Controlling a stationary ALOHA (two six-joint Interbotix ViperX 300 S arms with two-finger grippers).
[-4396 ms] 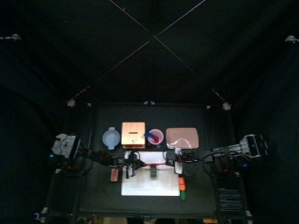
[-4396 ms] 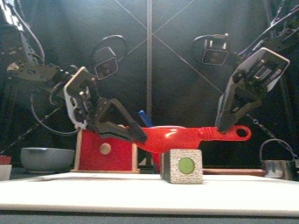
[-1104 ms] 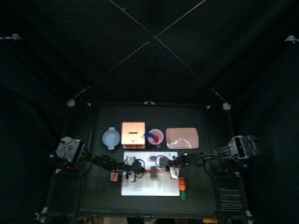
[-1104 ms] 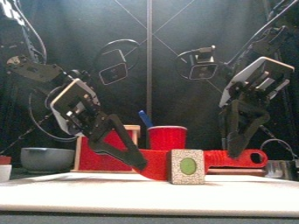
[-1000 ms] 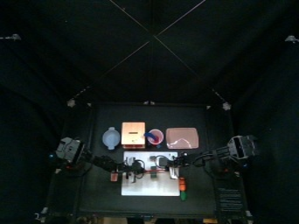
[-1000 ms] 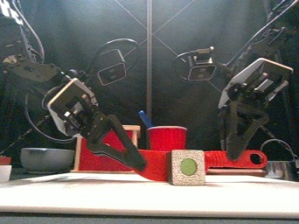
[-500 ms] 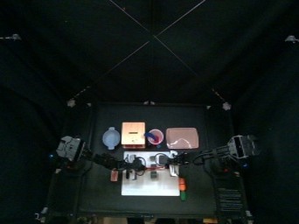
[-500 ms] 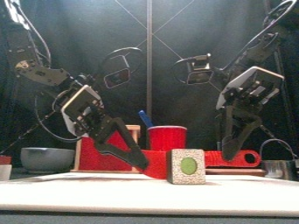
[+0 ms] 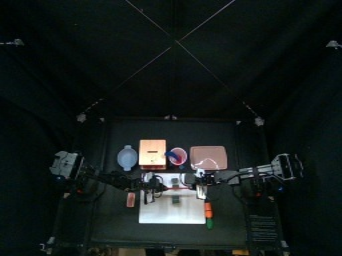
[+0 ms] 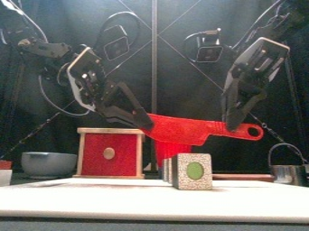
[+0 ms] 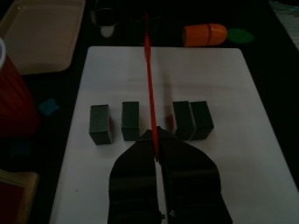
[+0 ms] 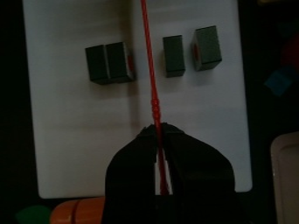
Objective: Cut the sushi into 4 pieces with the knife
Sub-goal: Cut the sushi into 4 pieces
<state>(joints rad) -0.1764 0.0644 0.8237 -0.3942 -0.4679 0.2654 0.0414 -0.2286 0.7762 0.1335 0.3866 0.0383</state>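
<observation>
1. The sushi (image 11: 131, 121) lies on the white cutting board (image 11: 163, 83), near the board's middle, as four dark green blocks in a row; two blocks sit touching, or nearly so, and the others stand a little apart, with the widest gap in the middle of the row; the touching two are still to be parted, so I judge the cutting not yet done.
2. The red knife (image 10: 200, 131) hangs level between the two arms; the left gripper (image 11: 156, 140) has its jaws pressed together on the blade end, and the right gripper (image 12: 156, 136) pinches the handle end, just inside the handle's hole.
3. Handling, as a judgement: the blocks look light, rigid and smooth-sided, so a sideways nudge probably slides them on the slick board rather than tipping them; a block is best taken across its two flat faces, from above; the knife looks thin, stiff and light, and a pinch on its flat sides near each end should keep it from twisting.
4. The front view alone shows height: the knife is well clear above the sushi, touching nothing; it shows only one speckled end face with a green centre, so the count cannot be read there; it also shows the wooden box (image 10: 108, 153) behind, on the left.
5. The wrist views alone show the four blocks and their gaps, with the knife seen edge-on as a thin red line over the middle gap; they cannot tell how high it is; the left wrist view also shows an orange toy (image 11: 205, 33) just off the board's far end.
</observation>
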